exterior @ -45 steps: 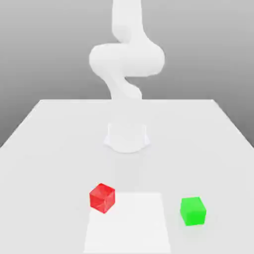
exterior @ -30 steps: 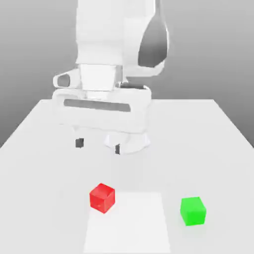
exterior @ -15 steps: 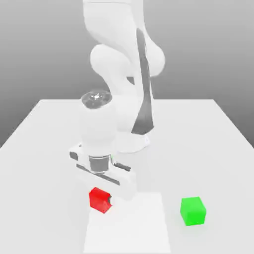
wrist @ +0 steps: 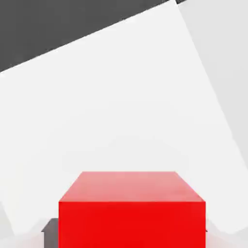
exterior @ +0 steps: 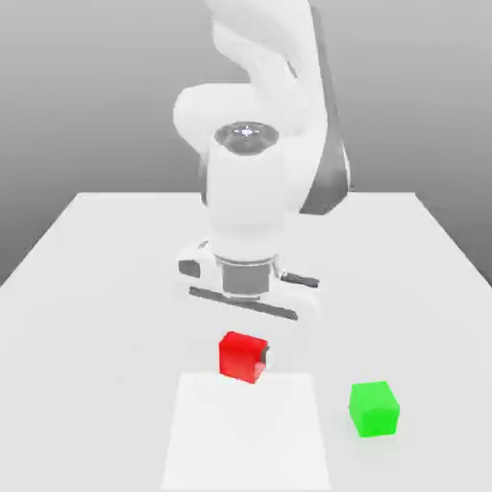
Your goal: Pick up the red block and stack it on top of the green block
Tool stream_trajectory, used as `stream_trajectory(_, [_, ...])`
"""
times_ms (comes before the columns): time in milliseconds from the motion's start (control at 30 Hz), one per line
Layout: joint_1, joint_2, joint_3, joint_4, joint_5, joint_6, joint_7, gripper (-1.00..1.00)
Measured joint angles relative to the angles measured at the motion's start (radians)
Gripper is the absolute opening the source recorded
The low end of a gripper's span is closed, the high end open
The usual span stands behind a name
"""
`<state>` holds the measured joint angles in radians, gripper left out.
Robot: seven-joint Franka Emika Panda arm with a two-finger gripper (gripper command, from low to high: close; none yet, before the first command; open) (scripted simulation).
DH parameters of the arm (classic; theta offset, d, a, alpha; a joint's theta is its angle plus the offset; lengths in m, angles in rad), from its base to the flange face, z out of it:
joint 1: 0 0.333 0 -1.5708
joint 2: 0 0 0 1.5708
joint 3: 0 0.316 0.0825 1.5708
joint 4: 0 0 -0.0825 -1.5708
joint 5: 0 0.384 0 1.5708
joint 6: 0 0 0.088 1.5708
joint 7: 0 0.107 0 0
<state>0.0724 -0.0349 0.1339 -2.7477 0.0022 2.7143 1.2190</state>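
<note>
We look out over a pale, nearly white table (exterior: 96, 317), its far edge running straight across, with a plain grey backdrop (exterior: 86, 86) behind it that darkens downward. Flat on the table we see a brighter white patch (exterior: 246, 437), four-sided and widening toward the near side.

Our red block (exterior: 242, 356) is a plain cube in saturated red; in the hand view its upper face looks lighter and pinkish, while the face below it is deep and even. The green block (exterior: 374, 409) is a bright green cube resting on the table toward the exterior view's right, beside the white patch and well apart from the red one.

We have the red block between the jaws (exterior: 244, 356), which are closed on its two opposite sides. It sits directly beneath the white hand (exterior: 245, 298) of the arm (exterior: 247, 192), and in the exterior view it appears just beyond the patch's far edge.
</note>
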Motion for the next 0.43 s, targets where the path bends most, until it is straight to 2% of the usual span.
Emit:
stream_trajectory(100, [0.137, 0.011, 0.063, 0.066, 0.005, -0.055, 0.028, -1.00])
stream_trajectory(167, [0.240, 0.057, 0.054, 0.086, -0.019, -0.030, 0.054, -1.00])
stream_trajectory(300, [0.211, 0.189, 0.001, 0.097, -0.073, 0.090, 0.095, -1.00])
stream_trajectory(333, [0.213, 0.211, -0.004, 0.098, -0.079, 0.110, 0.100, 1.00])
stream_trajectory(433, [0.213, 0.211, -0.004, 0.098, -0.079, 0.110, 0.100, 1.00])
